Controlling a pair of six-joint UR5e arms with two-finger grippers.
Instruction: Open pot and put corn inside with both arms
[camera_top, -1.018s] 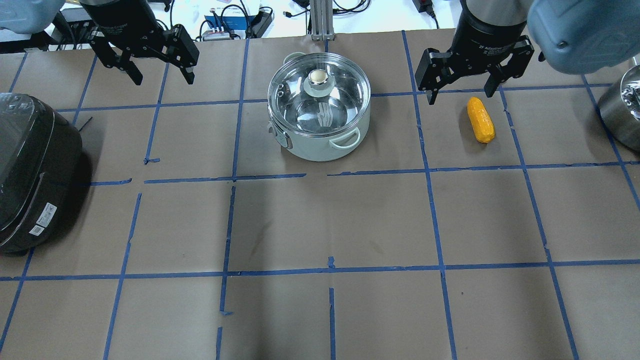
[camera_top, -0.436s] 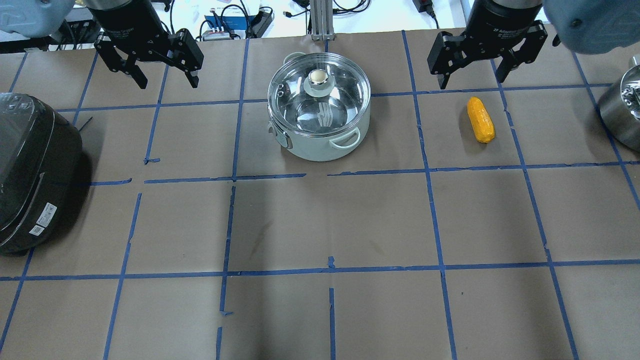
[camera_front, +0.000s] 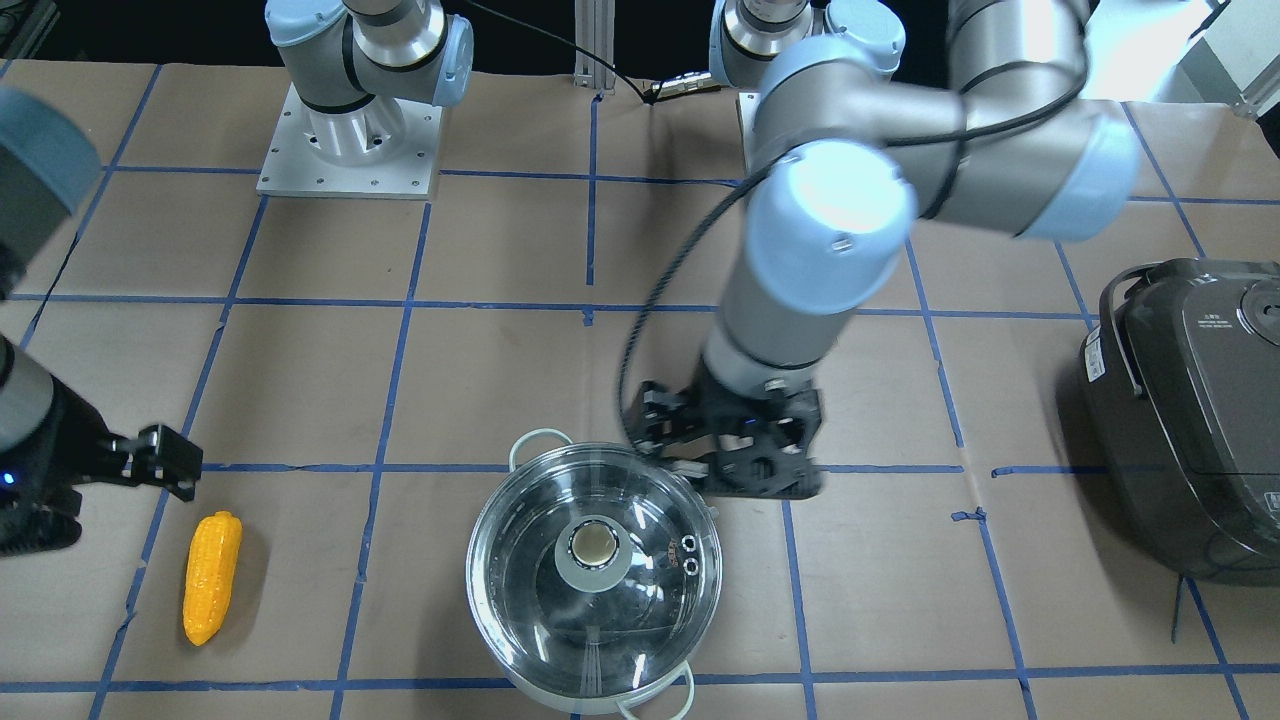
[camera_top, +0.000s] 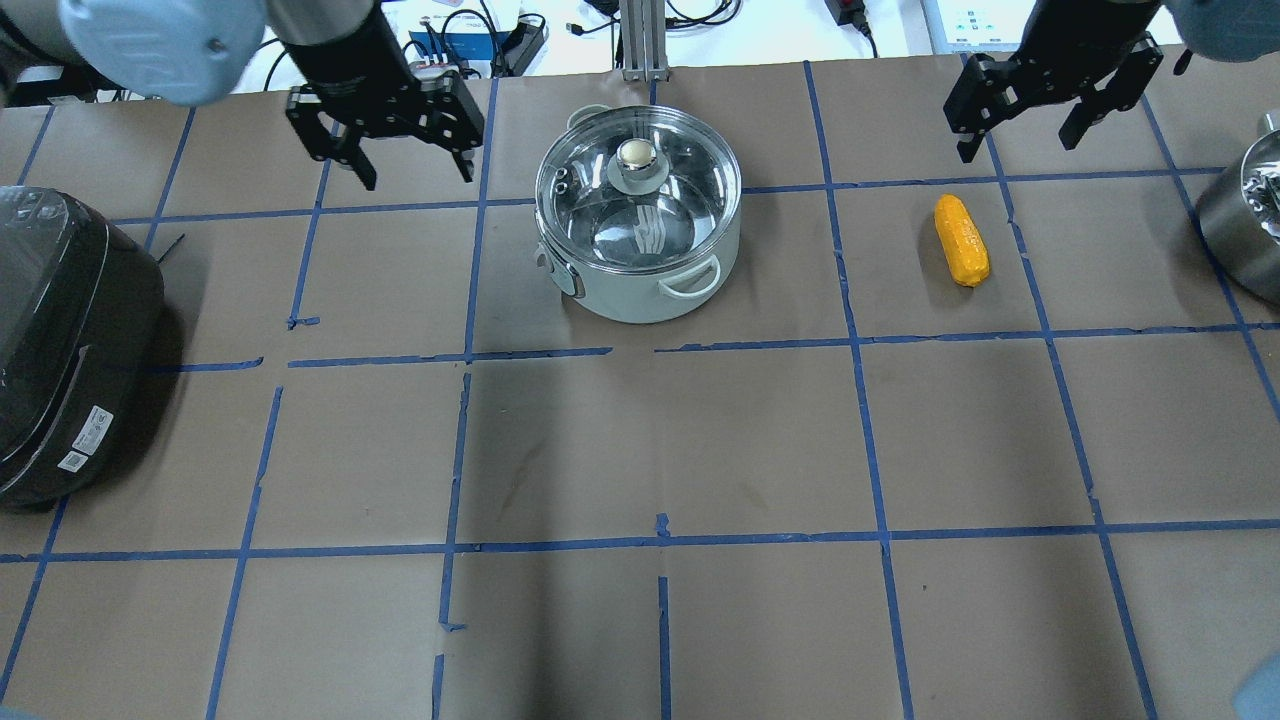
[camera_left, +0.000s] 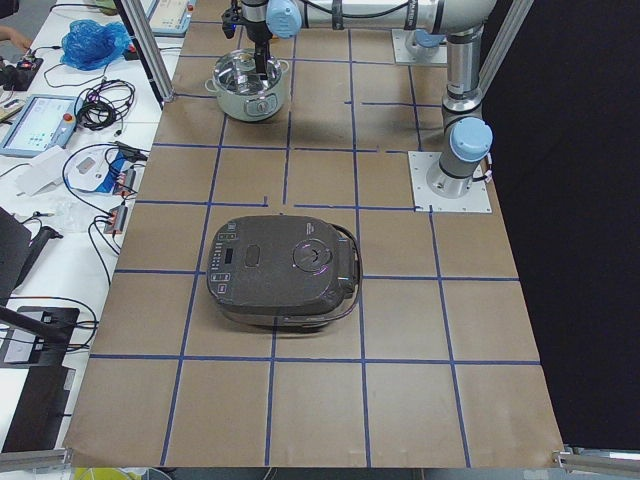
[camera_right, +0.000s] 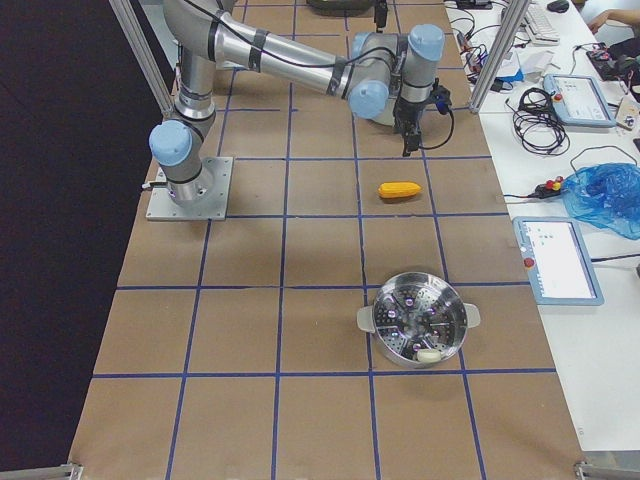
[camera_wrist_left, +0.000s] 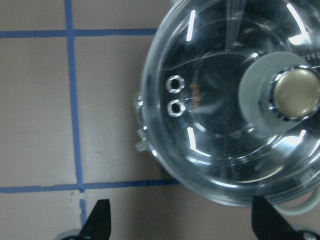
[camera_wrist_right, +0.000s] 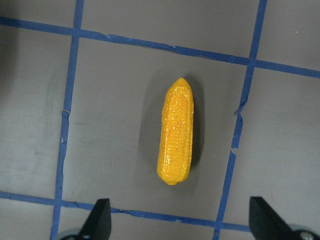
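One small yellow-orange ridged toy corn cob (camera_top: 961, 240) lies flat on the brown paper-covered counter (camera_top: 700, 450). It is well apart to the right of the one round stainless-steel pot (camera_top: 650, 300), which stands at the far middle.

The cob looks light and stiff. Its ridged kernels should give grip, but the rounded body could roll, so I judge the best hold is across its thick middle.

The pot's one clear glass lid (camera_top: 600, 225) is on, and it looks smooth and breakable. Its single round knob (camera_top: 637, 155) is the only sensible hold and looks glossy enough to slip. Two pale loop handles (camera_top: 690, 283) show on the pot.

Two black grippers hang above the counter. The left gripper (camera_top: 417, 178) is just left of the pot, and the right gripper (camera_top: 1017, 148) is on the far side of the cob. Both have their fingers spread wide and hold nothing.

One dark grey rice cooker (camera_top: 70, 340) sits at the left edge, and one steel steamer pot (camera_top: 1230, 230) at the right.
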